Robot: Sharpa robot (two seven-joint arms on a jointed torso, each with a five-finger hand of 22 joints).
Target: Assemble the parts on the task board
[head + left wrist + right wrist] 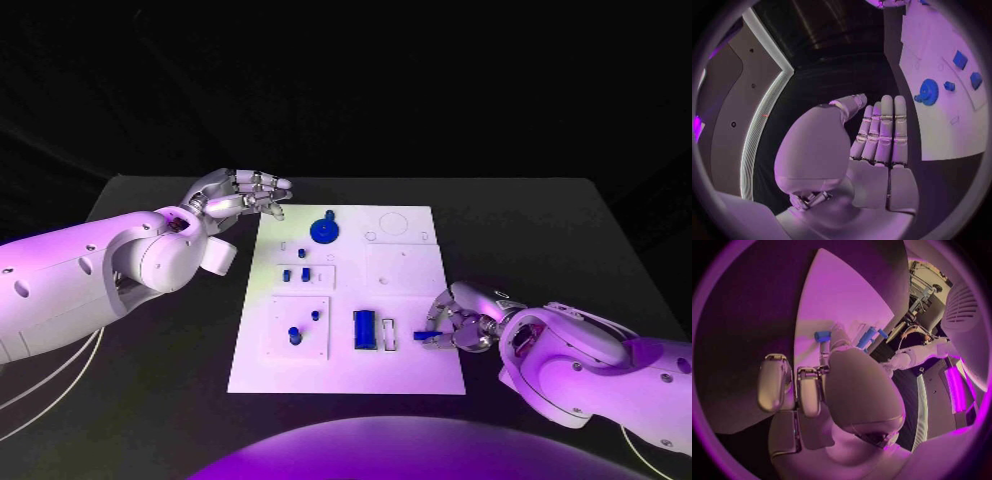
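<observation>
Right hand (464, 322) sits at the right edge of the task board (404, 375), near its front, pinching a small blue part (428, 335) at its fingertips; the right wrist view shows the same blue piece (822, 336) at the fingertips over the white plate. Left hand (238, 195) hovers off the board's far-left corner, fingers held straight and together, holding nothing. On the board: a blue gear (326, 231) near the far edge, small blue pegs (296, 274) in the middle-left block, two more blue pieces (296, 336) in the front-left recess, and a long blue block (365, 329) standing just beside a slim white slot (389, 332). Step in hand looks like seating the pinched part into an opening near the long block; exact target socket cannot be told. To do it well: keep the pinch firm, line the part's axis up with the opening before lowering, come down straight, don't nudge the long block next door. Release only once it sits flush. The board could shift under a side push, so the left hand might steady the board's edge on the surface.
</observation>
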